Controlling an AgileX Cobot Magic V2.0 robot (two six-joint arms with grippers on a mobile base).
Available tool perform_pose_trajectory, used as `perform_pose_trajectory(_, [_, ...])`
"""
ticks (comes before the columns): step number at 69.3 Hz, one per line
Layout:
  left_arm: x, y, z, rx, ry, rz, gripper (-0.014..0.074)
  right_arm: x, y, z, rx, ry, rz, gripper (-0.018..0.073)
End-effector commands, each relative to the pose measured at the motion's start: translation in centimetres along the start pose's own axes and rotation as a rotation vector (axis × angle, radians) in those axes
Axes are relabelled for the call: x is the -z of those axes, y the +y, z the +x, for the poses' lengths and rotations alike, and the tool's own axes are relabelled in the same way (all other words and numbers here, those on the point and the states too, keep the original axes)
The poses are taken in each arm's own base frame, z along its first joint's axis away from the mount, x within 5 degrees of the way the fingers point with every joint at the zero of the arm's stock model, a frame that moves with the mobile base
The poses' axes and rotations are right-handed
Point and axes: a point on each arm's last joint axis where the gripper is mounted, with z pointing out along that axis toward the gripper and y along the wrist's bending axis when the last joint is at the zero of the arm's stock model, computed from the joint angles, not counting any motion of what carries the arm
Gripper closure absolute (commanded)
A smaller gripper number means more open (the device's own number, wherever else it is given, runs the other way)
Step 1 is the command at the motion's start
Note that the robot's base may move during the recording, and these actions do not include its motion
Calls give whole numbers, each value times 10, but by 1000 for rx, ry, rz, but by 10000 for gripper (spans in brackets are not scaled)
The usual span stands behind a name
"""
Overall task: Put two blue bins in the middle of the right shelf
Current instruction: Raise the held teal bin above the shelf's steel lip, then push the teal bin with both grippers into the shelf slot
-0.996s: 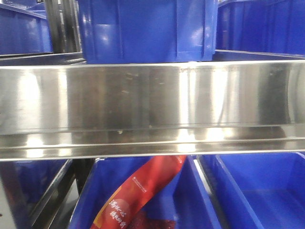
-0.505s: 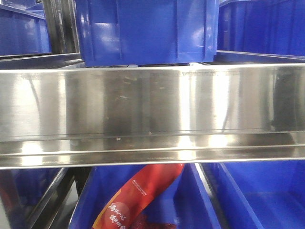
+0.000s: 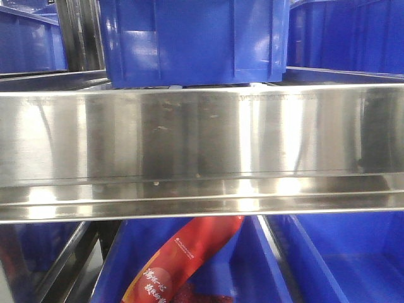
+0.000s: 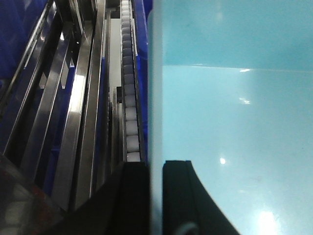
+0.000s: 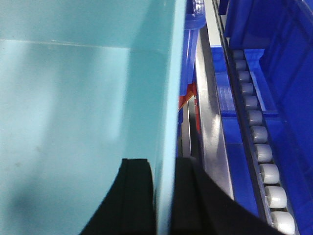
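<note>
A blue bin (image 3: 196, 41) fills the top of the front view, its base just above the wide steel shelf beam (image 3: 202, 145). In the left wrist view, my left gripper (image 4: 155, 169) is shut on a pale teal bin's left wall (image 4: 155, 98), one black finger (image 4: 134, 196) outside and one inside. My right gripper (image 5: 165, 164) is shut on the right wall (image 5: 171, 73) in the same way. In both wrist views the bin's inside (image 4: 234, 122) looks pale teal and bare. No gripper shows in the front view.
More blue bins stand at upper left (image 3: 31, 38) and upper right (image 3: 347, 35). Below the beam, one blue bin (image 3: 252, 265) holds a red packet (image 3: 183, 259), with another bin (image 3: 347, 259) beside it. Roller tracks (image 4: 129, 98) (image 5: 259, 142) and steel rails run alongside.
Since one second ago the beam has slid slightly down the front view and the blue bin above it looks a little larger. Over the last half second nothing has visibly moved.
</note>
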Motion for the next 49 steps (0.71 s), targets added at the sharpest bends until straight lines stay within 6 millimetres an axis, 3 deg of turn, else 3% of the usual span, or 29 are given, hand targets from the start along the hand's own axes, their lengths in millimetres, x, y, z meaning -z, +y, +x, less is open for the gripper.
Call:
perform_pose_trajectory(1, [9, -9, -12, 30, -112, 108, 707, 10, 14, -14, -16, -141, -160, 721])
perform_pose_trajectory(21, [0, -9, -4, 23, -29, 70, 707, -12, 15, -11, 21, -96, -79, 721])
perform_pose_trajectory(49, [-85, -32, 22, -41, 210, -15, 707, -105, 6, -1, 20, 100, 102, 721])
